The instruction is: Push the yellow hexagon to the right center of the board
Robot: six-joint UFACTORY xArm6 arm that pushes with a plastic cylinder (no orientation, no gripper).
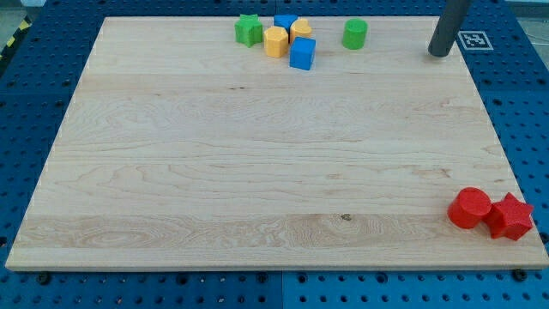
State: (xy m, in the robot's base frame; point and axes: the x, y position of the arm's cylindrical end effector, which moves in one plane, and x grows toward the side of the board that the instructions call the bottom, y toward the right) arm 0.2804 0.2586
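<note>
Two red blocks sit closest to the view's bottom, at the board's [171, 189] bottom right corner: a red cylinder [469, 209] and, touching it on the view's right, a red star [511, 216] at the very edge.

Far across the bare wood, along the top edge near its middle, lies a tight cluster. A blue cube [302, 53] is its nearest member. Just behind it and toward the view's left is the yellow hexagon [275, 41], with a yellow heart-like block [301, 29] beside it on the view's right and a second blue block [286, 20] behind them, its shape hard to make out. A green star [249, 30] stands just left of the hexagon. A green cylinder [354, 34] stands apart, to the view's right of the cluster.

The rod has no jaws to open or close; it is a plain dark shaft holding nothing. The arm's tip [440, 53] rests near the top right corner, well apart from the yellow hexagon, which lies to the view's left of it with the green cylinder between them.
</note>
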